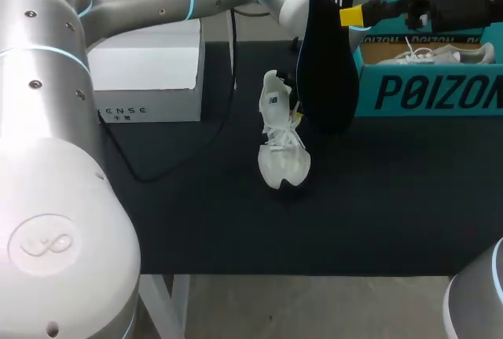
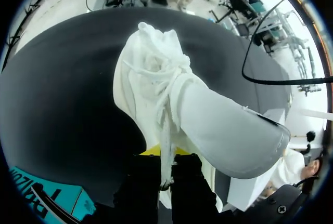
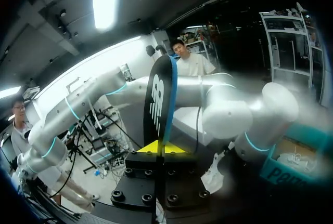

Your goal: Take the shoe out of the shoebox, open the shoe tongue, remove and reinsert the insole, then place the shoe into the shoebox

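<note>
A white shoe (image 1: 281, 141) stands on the black table (image 1: 393, 197), toe toward the front edge. My left gripper (image 1: 296, 109) sits at its middle, mostly hidden behind the insole. In the left wrist view the shoe (image 2: 156, 89), with loose laces and a raised tongue, lies straight ahead of that gripper (image 2: 164, 152), which is shut on the shoe's laces. My right gripper (image 1: 354, 15) holds a dark insole (image 1: 324, 48) upright above the shoe. The right wrist view shows the blue-edged insole (image 3: 158, 102) rising from its shut yellow tips (image 3: 162, 147).
A teal shoebox (image 1: 428, 91) stands at the right rear with another white shoe (image 1: 428, 55) inside. A white box (image 1: 149, 71) sits at the left rear. A black cable (image 1: 224, 115) runs over the table between the white box and the shoe.
</note>
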{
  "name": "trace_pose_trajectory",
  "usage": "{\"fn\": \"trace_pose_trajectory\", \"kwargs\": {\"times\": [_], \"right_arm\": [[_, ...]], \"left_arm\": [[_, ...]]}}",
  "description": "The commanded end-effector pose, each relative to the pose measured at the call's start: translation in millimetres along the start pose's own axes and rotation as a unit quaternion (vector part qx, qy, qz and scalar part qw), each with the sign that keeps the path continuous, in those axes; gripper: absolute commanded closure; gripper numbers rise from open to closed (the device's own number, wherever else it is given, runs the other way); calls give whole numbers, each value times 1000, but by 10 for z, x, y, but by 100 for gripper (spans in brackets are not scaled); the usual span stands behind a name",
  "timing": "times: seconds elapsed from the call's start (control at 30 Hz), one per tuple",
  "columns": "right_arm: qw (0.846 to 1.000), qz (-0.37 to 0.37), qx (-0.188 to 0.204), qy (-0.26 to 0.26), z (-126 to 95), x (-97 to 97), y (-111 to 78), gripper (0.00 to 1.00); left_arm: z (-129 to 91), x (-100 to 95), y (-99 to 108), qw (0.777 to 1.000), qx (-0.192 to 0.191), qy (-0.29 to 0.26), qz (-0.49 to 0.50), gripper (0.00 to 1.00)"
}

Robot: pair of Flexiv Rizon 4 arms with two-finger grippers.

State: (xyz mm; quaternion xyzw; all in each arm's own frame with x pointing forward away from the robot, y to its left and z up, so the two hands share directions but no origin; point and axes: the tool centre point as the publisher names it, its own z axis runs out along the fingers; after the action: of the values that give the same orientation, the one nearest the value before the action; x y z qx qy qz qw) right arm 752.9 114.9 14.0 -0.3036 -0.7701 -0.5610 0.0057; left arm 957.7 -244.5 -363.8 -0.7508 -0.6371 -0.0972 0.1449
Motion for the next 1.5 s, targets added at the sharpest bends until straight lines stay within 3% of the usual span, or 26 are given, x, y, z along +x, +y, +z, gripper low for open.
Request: {"fn": "trace_pose_trajectory", "kwargs": {"times": [0.03,0.2,0.23,0.3,0.33,0.37,0.97,1.37,1.5], "right_arm": [[1000,0,1,0,13,-5,5,100],[1000,0,1,0,13,-5,5,100],[1000,0,1,0,13,-5,5,100],[1000,0,1,0,13,-5,5,100],[1000,0,1,0,13,-5,5,100],[1000,0,1,0,13,-5,5,100],[1000,0,1,0,13,-5,5,100],[1000,0,1,0,13,-5,5,100],[1000,0,1,0,13,-5,5,100]], "left_arm": [[79,-67,63,1000,7,0,-6,100],[184,-140,105,1000,20,3,-5,100],[192,-148,106,1000,22,2,-3,89],[207,-161,107,1000,29,-3,-1,15],[207,-163,107,1000,28,-6,1,4],[179,-161,96,1000,28,-14,2,0],[-183,57,113,998,37,-36,-26,0],[-397,169,214,994,14,-63,-94,0],[-511,258,207,984,4,-89,-156,0]]}}
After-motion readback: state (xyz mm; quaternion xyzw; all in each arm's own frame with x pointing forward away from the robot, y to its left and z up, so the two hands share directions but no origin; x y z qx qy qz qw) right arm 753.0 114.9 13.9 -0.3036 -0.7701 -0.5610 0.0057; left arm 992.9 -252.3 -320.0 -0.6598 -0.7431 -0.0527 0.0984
